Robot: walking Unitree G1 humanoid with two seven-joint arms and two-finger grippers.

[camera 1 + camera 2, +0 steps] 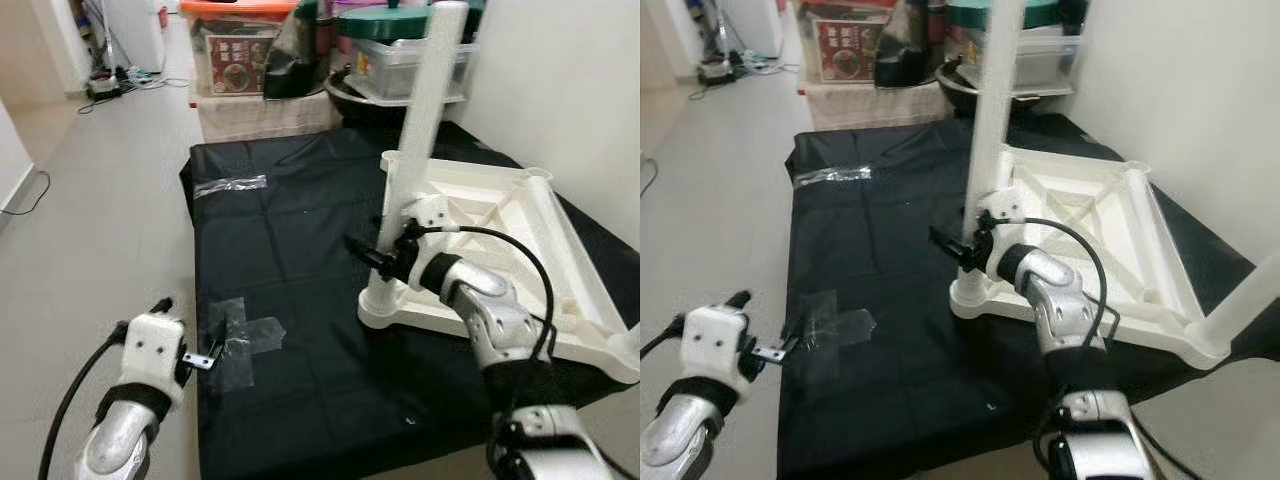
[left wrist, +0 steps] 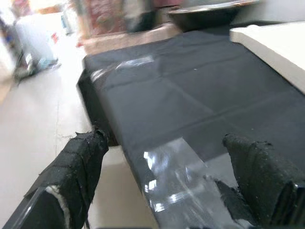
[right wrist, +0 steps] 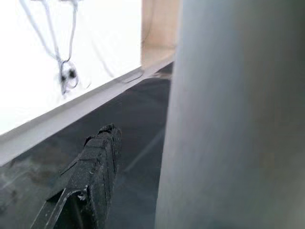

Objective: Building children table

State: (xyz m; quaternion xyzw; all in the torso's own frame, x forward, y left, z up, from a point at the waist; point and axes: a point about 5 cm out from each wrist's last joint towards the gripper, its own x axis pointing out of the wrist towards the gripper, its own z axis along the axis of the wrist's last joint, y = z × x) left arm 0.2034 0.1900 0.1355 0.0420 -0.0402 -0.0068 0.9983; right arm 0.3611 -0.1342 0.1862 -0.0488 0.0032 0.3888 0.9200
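Nearest the camera, the left gripper hangs low at the near-left edge of a black cloth spread over a raised table, its 2 black fingers standing wide apart with nothing between them; in the left wrist view they frame the cloth's near corner and a patch of clear tape stuck to it just beside the fingertips. A second strip of clear tape lies on the far-left part of the cloth. To the right, the right gripper reaches forward to a white table leg that stands upright, tilted slightly right, in the near-left corner socket of the white table top, which lies upside down on the right half of the cloth with its ribbed underside facing up. The right gripper's fingers sit at the lower part of the leg, 1 on each side of it as far as can be made out; the right wrist view shows 1 black finger close beside the pale round leg with a narrow gap, so whether the grip is closed on it cannot be told. Another white leg pokes up at the table top's near-right corner. Beyond the cloth, at the far end, stand stacked plastic storage boxes and a dark bowl against the wall.
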